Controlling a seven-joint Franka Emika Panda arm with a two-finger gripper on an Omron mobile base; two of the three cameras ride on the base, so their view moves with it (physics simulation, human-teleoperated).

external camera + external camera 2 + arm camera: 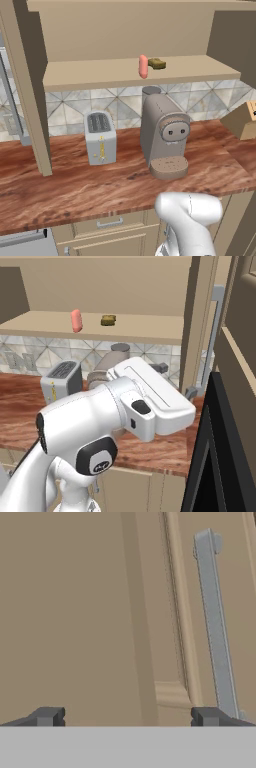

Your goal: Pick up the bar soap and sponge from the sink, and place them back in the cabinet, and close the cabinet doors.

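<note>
One bar soap [143, 66], one sponge [156, 63] — not touching — on the cabinet [125, 74] shelf.

the bar soap [143, 66] stands on end on the open cabinet [125, 30] shelf, with the sponge [157, 63] just beside it to the right. below, on the reddish counter [65, 185], a toaster [100, 137] sits left of a coffee machine [164, 137]. a knife block [243, 120] sits at the right edge.
</note>
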